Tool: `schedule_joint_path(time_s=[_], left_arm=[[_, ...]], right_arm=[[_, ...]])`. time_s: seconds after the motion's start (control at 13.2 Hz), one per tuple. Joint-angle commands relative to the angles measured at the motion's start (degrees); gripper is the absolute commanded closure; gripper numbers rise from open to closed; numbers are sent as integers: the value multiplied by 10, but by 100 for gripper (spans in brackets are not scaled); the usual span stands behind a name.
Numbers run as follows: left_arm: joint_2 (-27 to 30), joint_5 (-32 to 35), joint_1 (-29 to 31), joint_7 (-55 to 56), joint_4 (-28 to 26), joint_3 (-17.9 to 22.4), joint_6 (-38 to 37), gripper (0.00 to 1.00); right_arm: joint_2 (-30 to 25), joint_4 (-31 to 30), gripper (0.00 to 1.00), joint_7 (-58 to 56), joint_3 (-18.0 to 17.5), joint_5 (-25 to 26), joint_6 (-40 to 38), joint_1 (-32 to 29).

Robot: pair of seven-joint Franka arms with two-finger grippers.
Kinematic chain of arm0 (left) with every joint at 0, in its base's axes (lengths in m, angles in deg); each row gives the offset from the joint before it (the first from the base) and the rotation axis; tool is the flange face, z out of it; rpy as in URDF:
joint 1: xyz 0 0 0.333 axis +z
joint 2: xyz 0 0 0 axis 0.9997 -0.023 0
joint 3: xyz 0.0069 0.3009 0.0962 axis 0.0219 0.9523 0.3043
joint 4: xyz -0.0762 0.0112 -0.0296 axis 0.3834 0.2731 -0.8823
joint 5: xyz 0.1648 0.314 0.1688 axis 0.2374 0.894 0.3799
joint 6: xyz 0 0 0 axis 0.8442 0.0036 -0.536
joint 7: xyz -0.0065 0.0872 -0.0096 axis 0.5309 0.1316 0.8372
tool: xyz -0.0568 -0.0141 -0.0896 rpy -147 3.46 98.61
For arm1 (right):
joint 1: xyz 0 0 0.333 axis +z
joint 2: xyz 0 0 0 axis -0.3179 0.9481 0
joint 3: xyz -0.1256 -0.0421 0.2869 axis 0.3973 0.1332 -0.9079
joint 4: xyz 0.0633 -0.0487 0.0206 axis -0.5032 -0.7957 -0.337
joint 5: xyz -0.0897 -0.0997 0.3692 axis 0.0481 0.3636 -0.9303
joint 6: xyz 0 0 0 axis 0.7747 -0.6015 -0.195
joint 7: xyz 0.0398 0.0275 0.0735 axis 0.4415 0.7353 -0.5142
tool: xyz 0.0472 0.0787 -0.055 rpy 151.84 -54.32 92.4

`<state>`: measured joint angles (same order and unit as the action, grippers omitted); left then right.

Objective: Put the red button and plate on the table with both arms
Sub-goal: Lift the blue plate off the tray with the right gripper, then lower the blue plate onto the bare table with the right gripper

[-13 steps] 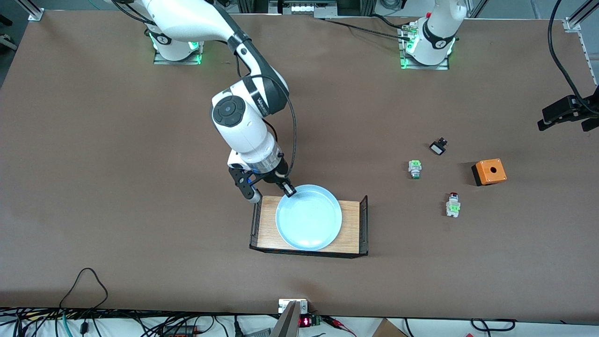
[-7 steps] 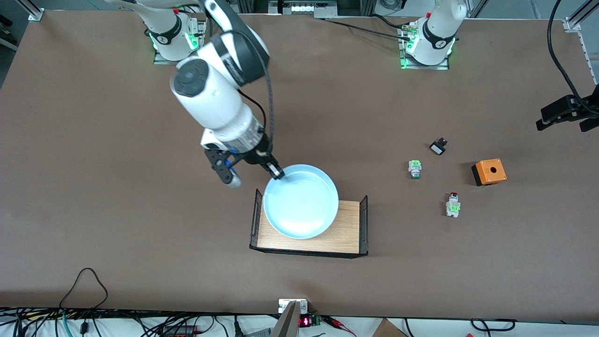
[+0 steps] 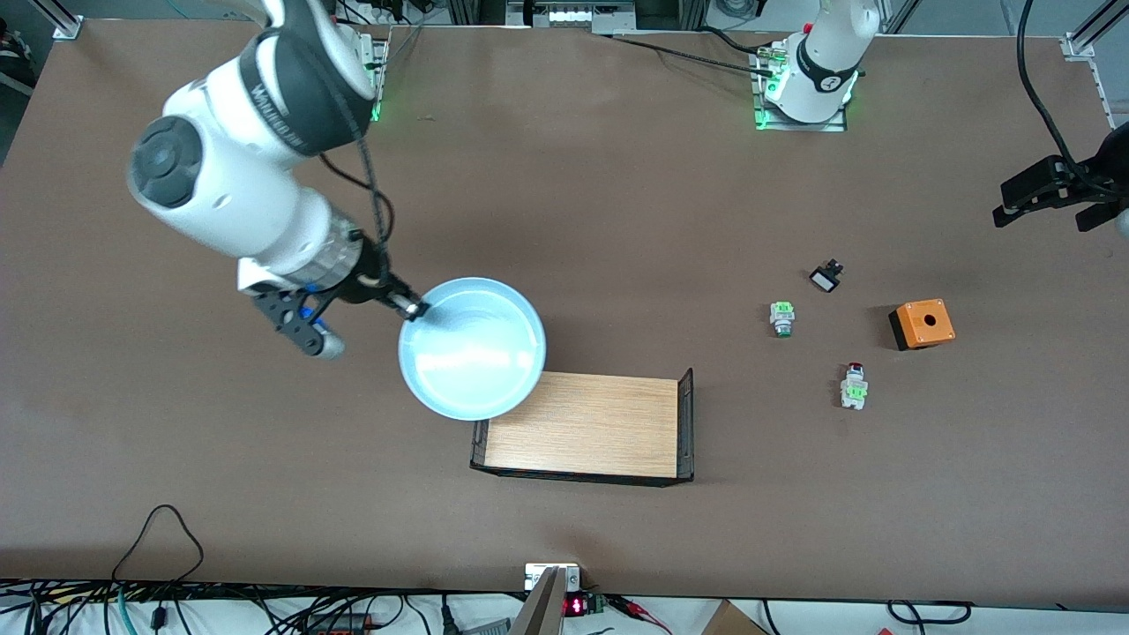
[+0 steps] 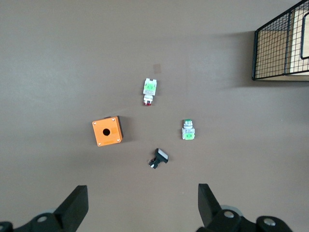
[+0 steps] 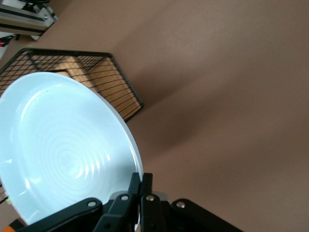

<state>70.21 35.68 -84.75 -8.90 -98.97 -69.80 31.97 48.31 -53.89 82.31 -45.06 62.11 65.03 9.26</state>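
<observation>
right gripper (image 3: pixel 413 309) clamps plate (image 3: pixel 472 348) by rim, airborne over tabletop (image 3: pixel 564 194) beside tray (image 3: pixel 586 423) | left gripper (image 4: pixel 140 205) open, waiting above red button (image 4: pixel 149 92), nearer that arm

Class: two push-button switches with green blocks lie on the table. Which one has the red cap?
The red button, nearer the front camera than the orange box. The other switch has a green and silver tip.
</observation>
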Motion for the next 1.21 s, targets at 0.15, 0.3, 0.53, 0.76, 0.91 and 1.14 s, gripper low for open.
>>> schedule_joint_path(time_s=[0.15,0.3,0.53,0.76,0.91,1.14], left_arm=[[35,-2,1,3,-50,-7,12,0],[32,-2,4,2,-42,-7,4,0],[30,-1,7,1,-39,-7,-19,0],[24,-1,7,20,-34,-6,-19,0],[23,-1,7,23,-34,-9,-19,0],[23,0,3,21,-35,-10,-19,0]], right_arm=[[-37,-88,100,-177,-6,-4,-4,-69],[-49,-122,100,-260,-6,-3,-8,-107],[-48,-156,100,-367,-5,0,-16,-165],[-50,-182,100,-464,-5,33,-19,-204],[-50,-208,100,-510,-5,108,-18,-205],[-50,-254,100,-527,-6,151,7,-211]])
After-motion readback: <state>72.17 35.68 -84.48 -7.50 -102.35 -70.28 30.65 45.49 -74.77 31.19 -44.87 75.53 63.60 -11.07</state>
